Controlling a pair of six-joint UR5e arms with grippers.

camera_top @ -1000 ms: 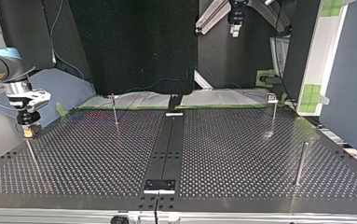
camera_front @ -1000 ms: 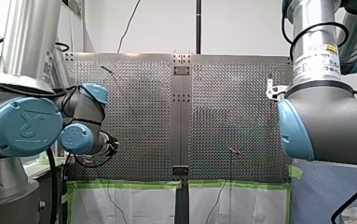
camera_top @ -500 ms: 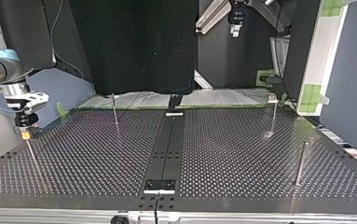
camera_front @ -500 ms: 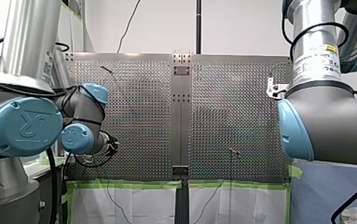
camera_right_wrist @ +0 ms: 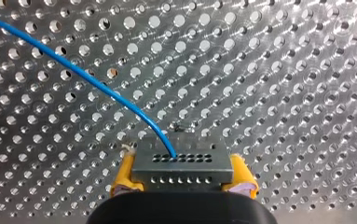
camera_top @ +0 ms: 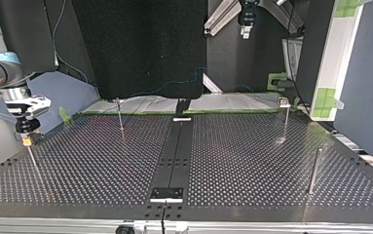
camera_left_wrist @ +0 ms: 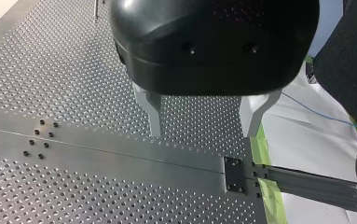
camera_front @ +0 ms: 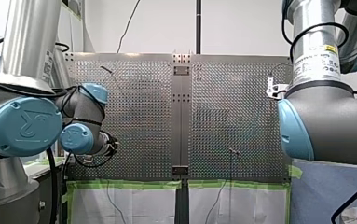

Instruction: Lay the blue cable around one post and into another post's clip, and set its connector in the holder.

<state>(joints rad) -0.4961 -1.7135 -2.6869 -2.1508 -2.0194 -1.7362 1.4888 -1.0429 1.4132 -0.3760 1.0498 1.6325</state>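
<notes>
1. My right end effector [camera_right_wrist: 183,181] is clamped on the connector [camera_right_wrist: 183,164], a small metal block with rows of holes gripped between the yellow pads [camera_right_wrist: 122,179]
2. The blue cable [camera_right_wrist: 97,88] leaves the connector's face and runs off ahead of the end effector, over the perforated bench [camera_right_wrist: 283,70]
3. In the top view the right end effector hangs at the far left, directly over a thin post [camera_top: 32,161]. That post is the nearest obstacle, and I cannot tell whether the two touch
4. Three more posts stand well apart from the connector: a second thin post [camera_top: 120,117] towards the far edge, a clip post [camera_top: 285,114] at the far right with a pale clip on top, and a thick post [camera_top: 313,170] near the right edge
5. A centre rail [camera_top: 177,146] splits the bench, with a dark plate [camera_top: 166,193] at its near end
6. My left end effector [camera_left_wrist: 204,126] is spread wide and holds nothing. Its metal fingers [camera_left_wrist: 154,114] hover above the bench's edge beside the green tape [camera_left_wrist: 260,149], and a strand of the blue cable lies on the white sheet [camera_left_wrist: 297,135] beyond
7. In the front view my right arm [camera_front: 325,121] covers the bench's right edge
</notes>
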